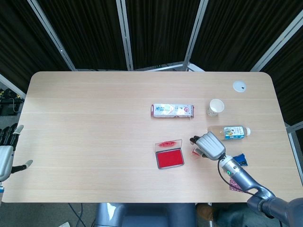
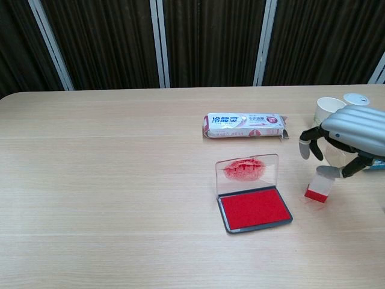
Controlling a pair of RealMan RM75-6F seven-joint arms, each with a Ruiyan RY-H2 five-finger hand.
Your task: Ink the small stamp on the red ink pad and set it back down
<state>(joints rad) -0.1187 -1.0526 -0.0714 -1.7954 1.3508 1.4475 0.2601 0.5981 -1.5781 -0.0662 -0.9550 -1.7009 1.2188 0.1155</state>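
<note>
The small stamp [image 2: 317, 192], clear with a red base, stands upright on the table just right of the red ink pad [image 2: 254, 209]; it also shows as the stamp [image 1: 194, 152] beside the ink pad [image 1: 169, 158] in the head view. The pad's clear lid [image 2: 248, 171] is propped open and smeared red. My right hand [image 2: 344, 139] hovers over the stamp with its fingers spread; the thumb tip sits right at the stamp's top and nothing is gripped. The same right hand [image 1: 209, 145] shows in the head view. My left hand [image 1: 6, 152] hangs off the table's left edge, fingers apart and holding nothing.
A white-and-red packet [image 2: 244, 126] lies behind the pad. A paper cup [image 2: 328, 111] and a white lid [image 2: 358, 98] stand at the back right. A drink bottle [image 1: 229, 132] lies behind my right hand, and a blue packet [image 1: 239, 160] lies by the wrist.
</note>
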